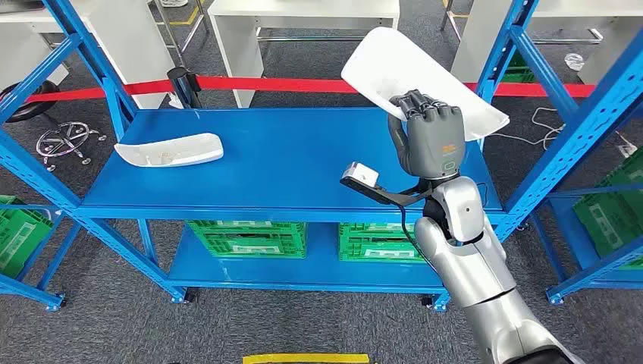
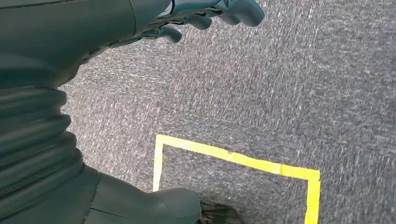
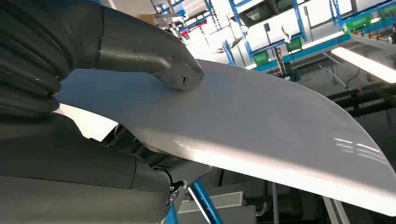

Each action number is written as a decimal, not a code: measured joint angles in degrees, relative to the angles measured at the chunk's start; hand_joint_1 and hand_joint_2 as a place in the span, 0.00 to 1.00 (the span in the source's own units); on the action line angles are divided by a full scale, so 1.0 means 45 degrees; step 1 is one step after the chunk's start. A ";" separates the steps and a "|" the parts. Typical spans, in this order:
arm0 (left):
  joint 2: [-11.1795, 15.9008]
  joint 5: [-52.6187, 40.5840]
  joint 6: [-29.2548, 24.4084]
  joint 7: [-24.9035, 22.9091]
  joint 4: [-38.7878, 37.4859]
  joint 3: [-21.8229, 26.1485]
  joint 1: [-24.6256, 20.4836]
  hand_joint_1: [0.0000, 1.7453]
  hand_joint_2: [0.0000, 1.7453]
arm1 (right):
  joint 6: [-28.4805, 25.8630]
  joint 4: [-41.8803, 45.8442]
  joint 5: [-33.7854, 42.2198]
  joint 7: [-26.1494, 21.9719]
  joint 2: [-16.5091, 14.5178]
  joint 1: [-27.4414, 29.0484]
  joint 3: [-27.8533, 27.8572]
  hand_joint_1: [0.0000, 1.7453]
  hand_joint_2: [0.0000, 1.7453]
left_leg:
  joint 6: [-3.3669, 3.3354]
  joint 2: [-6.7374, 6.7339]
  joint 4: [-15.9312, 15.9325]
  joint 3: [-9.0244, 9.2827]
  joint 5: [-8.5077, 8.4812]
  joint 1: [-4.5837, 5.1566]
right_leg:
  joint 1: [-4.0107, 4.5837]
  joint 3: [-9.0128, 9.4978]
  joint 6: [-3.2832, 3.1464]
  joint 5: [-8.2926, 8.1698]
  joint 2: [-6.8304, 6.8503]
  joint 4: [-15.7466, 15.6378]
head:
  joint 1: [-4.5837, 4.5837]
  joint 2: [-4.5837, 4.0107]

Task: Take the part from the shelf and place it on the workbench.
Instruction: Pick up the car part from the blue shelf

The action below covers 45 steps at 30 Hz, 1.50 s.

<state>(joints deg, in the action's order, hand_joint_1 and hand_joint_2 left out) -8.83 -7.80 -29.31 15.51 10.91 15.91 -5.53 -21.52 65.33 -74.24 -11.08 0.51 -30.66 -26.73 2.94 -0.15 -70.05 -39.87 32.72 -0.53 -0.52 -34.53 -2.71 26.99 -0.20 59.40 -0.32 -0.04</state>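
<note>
Right hand (image 1: 431, 129): You had it raised above the shelf's right rear corner, fingers wrapped over the near edge of the white curved part (image 1: 394, 61) and thumb (image 3: 180, 74) pressed on its face, a clamp that kept the panel from sliding.
Held part: It was clear of the blue shelf (image 1: 303, 174), tilted, its far end toward the right upright.
Second part (image 1: 170, 149): It lay near the shelf's left edge, untouched.
Left hand (image 2: 205, 14): It hung over grey carpet (image 2: 280, 93) beside yellow floor tape (image 2: 238, 158); fingers loosely curled, holding nothing.
Progress: Pick done, I judged; carry to the workbench remained.
</note>
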 joint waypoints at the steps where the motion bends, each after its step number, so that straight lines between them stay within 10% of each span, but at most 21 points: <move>1: -0.0002 -0.0011 0.0003 -0.0015 -0.0002 0.0000 0.0004 0.00 1.00 | -0.0015 0.0005 0.0024 -0.0013 0.0024 0.0031 0.0000 1.00 1.00 | 0.0008 0.0000 -0.0442 -0.0154 0.0190 0.0000 | 0.0009 -0.0047 -0.0001 -0.0034 0.0001 0.0001 | 0.0001 0.0000; 4: -0.0005 -0.0083 0.0040 -0.0083 -0.0005 0.0000 0.0016 0.00 1.00 | -0.0103 0.0038 0.0113 -0.0063 0.0145 0.0215 0.0000 1.00 1.00 | -0.0038 0.0002 -0.1004 -0.0117 0.0339 0.0006 | 0.0046 -0.0254 0.0012 -0.0199 -0.0001 0.0005 | 0.0002 0.0000; 9: 0.0048 -0.0167 0.0083 -0.0113 0.0023 -0.0006 -0.0071 0.00 1.00 | -0.0488 0.0286 0.0256 -0.0118 0.0404 0.0431 0.0006 1.00 1.00 | -0.0430 -0.0002 0.2540 0.2079 -0.0702 0.0186 | 0.0065 -0.0452 0.0239 -0.0481 -0.0003 0.0005 | -0.0005 0.0000; 13: 0.0046 -0.0173 0.0094 -0.0108 0.0032 -0.0015 -0.0108 0.00 1.00 | -0.0650 0.0430 0.0277 -0.0118 0.0588 0.0622 0.0012 1.00 1.00 | -0.0699 -0.0040 0.2760 0.2012 -0.0996 0.0177 | 0.0037 -0.0558 0.0565 -0.0422 -0.0012 0.0120 | -0.0020 0.0000; 18: 0.0024 -0.0196 0.0123 -0.0107 0.0036 -0.0024 -0.0120 0.00 1.00 | -0.0696 0.0532 0.0283 -0.0117 0.0845 0.0754 0.0015 1.00 1.00 | -0.0876 -0.0101 0.2769 0.1553 -0.1406 0.0114 | -0.0029 -0.1715 0.0846 0.1575 -0.0010 0.3376 | -0.0068 0.0000; 24: 0.0005 -0.0213 0.0210 -0.0055 0.0038 -0.0029 -0.0117 0.00 1.00 | -0.0635 0.0563 0.0283 -0.0121 0.1001 0.0624 0.0046 1.00 1.00 | -0.0634 -0.0078 0.2368 0.1054 -0.1570 0.0133 | -0.0044 0.0470 0.0704 0.0561 -0.0007 0.0169 | -0.0061 0.0000; 28: 0.0002 -0.0242 0.0224 -0.0022 0.0034 -0.0032 -0.0094 0.00 1.00 | -0.0570 0.0583 0.0307 -0.0120 0.1075 0.0561 0.0078 1.00 1.00 | -0.0287 -0.0046 0.2279 0.0898 -0.1593 0.0123 | -0.0021 0.0345 0.0308 0.0307 -0.0002 0.0031 | -0.0057 0.0000; 33: 0.0005 -0.0281 0.0228 0.0024 0.0034 -0.0034 -0.0070 0.00 1.00 | -0.0580 0.0671 0.0443 -0.0089 0.1221 0.0613 0.0089 1.00 1.00 | -0.0042 -0.0007 -0.0900 -0.0246 0.0350 0.0049 | -0.0052 -0.0034 0.0106 -0.0063 0.0014 -0.0034 | -0.0005 0.0000; 35: 0.0000 -0.0312 0.0234 0.0031 0.0034 -0.0034 -0.0050 0.00 1.00 | -0.0617 0.0732 0.0497 -0.0084 0.1324 0.0716 0.0098 1.00 1.00 | -0.0073 -0.0006 -0.0689 0.0134 0.0189 0.0050 | -0.0040 -0.0193 0.0139 -0.0193 0.0014 -0.0029 | -0.0005 0.0000; 39: 0.0004 -0.0391 0.0256 0.0030 0.0041 -0.0038 -0.0103 0.00 1.00 | -0.0706 0.0950 0.0539 -0.0012 0.1512 0.0793 0.0162 1.00 1.00 | -0.0349 0.0008 0.2444 0.2047 -0.0674 0.0126 | -0.0015 -0.0365 0.0341 -0.0432 0.0002 -0.0031 | -0.0011 0.0000; 43: -0.0021 -0.0414 0.0277 -0.0003 0.0039 -0.0044 -0.0117 0.00 1.00 | -0.0738 0.1042 0.0544 0.0063 0.1637 0.0867 0.0187 1.00 1.00 | -0.0679 -0.0010 0.2698 0.2011 -0.0935 0.0146 | -0.0050 -0.0469 0.0667 -0.0520 0.0000 -0.0020 | -0.0020 0.0000; 45: -0.0036 -0.0419 0.0277 -0.0017 0.0045 -0.0044 -0.0136 0.00 1.00 | -0.0750 0.1077 0.0544 0.0109 0.1722 0.0887 0.0193 1.00 1.00 | -0.0855 -0.0047 0.2775 0.1899 -0.1152 0.0086 | -0.0061 -0.0822 0.0768 0.0140 -0.0004 0.0774 | -0.0050 0.0000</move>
<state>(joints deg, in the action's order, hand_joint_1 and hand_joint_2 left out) -8.99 -9.69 -28.06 15.43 11.11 15.72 -6.14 -24.89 70.18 -71.79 -10.59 8.26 -26.67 -25.86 -0.91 -0.36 -57.56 -31.32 27.54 -0.15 -0.80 -38.23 0.74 27.62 -0.21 62.89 -0.54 -0.04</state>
